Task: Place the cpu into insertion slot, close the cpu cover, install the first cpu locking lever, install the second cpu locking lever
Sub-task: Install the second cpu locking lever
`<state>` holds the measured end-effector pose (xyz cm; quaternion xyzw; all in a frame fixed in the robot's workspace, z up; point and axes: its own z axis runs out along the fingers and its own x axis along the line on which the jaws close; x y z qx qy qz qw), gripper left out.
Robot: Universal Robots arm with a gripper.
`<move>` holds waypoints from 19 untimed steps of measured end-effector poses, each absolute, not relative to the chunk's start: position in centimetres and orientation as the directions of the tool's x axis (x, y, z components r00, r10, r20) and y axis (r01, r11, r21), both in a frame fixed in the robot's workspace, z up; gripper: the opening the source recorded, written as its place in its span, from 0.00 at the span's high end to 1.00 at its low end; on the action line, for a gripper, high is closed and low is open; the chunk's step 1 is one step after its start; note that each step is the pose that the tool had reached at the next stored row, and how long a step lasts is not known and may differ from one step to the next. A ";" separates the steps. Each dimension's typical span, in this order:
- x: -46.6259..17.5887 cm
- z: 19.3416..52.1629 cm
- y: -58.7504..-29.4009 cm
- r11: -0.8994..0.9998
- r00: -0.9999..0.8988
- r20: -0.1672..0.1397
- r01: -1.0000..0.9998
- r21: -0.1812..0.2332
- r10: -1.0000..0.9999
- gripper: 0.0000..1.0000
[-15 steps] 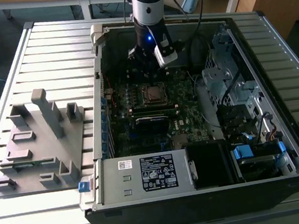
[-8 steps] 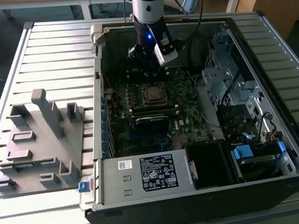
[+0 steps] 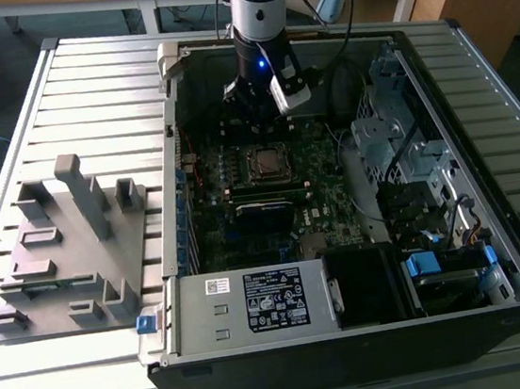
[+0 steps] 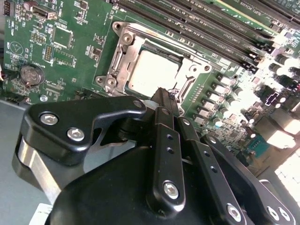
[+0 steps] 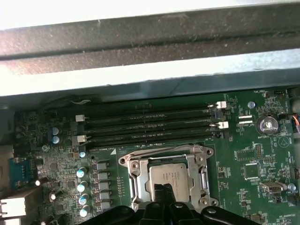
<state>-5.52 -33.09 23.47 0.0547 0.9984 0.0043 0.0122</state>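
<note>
— Pincer first: where is it?

— Hanging inside the open computer case (image 3: 486,176) in the exterior view, my gripper (image 3: 264,109) sits above the green motherboard (image 3: 318,164), just behind the insertion slot (image 3: 267,162), which lies near the board's middle. A grey fixture tray (image 3: 67,247) with upright blocks rests on the slatted table (image 3: 93,73) to the exterior view's left of the case, and a silver power supply (image 3: 254,301) runs along the case's near wall.

— And from the second wrist view?

— My black fingers (image 4: 165,105) come to one point, pressed together with nothing between them, so the pincer is closed and carries nothing. Their tip hangs at the rim of the insertion slot (image 4: 119,51). The cpu (image 4: 152,72) lies flat in that socket, its pale metal top showing through the window of the cpu cover (image 4: 136,49), which lies down over it. Long black memory slots (image 4: 206,28) run just beside the socket, and a round coin cell (image 4: 32,75) sits well apart on the board.

— The first wrist view?

— The cpu (image 5: 169,177) sits squarely in the insertion slot (image 5: 133,171), framed by the silvery cpu cover (image 5: 199,161). My fingertips (image 5: 161,193) overlap the chip's near edge; whether they touch it I cannot tell. Four memory slots (image 5: 150,126) lie between the socket and the case wall (image 5: 150,42).
</note>
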 end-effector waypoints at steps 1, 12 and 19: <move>-5.5 23.5 -33.1 0.995 -0.994 -0.024 0.103 0.011 0.103 0.90; -4.5 23.4 -33.1 0.997 -0.997 -0.024 0.078 0.012 0.078 0.90; -4.4 23.4 -33.1 0.997 -0.997 -0.024 0.078 0.012 0.078 0.90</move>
